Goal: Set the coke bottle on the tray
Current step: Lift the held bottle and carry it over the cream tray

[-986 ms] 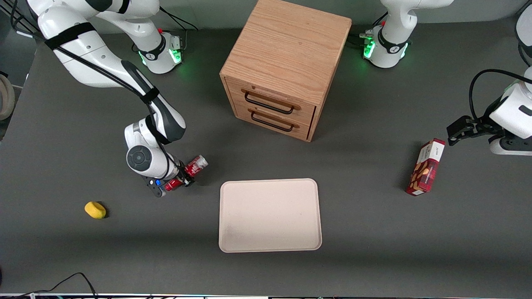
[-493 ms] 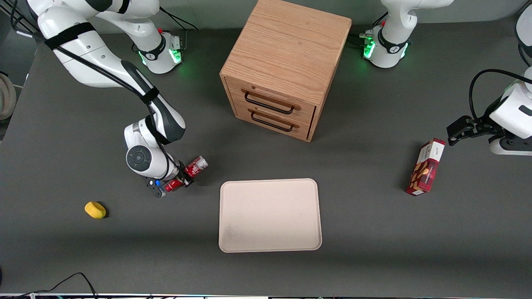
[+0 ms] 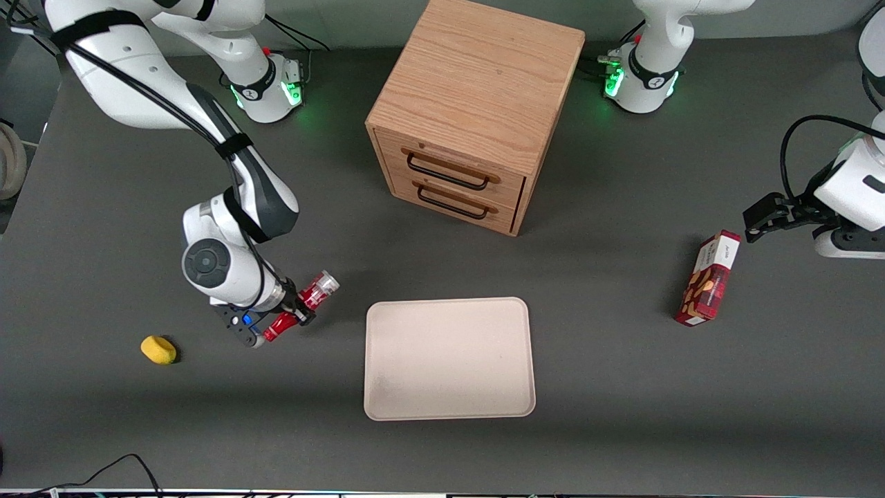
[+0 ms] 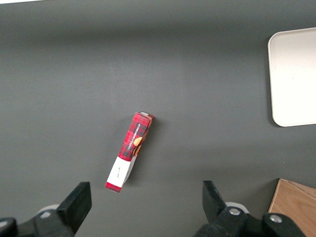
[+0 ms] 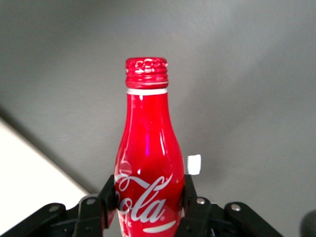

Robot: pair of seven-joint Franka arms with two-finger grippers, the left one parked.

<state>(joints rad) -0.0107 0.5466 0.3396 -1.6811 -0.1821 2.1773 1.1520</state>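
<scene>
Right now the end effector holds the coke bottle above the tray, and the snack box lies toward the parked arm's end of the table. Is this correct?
Not quite. The end effector holds the coke bottle beside the tray, not above it; the front view shows dark table under the bottle. The snack box does lie toward the parked arm's end.

The right arm (image 3: 228, 173) was glossy white with dark grey joints, black strapped cable, and a black gripper (image 3: 294, 311) near the tray, toward the working arm's end.

We see the gripper (image 3: 296, 312) clamped on the tilted coke bottle (image 3: 303, 306), at ten o'clock of the tray (image 3: 449, 358).
</scene>
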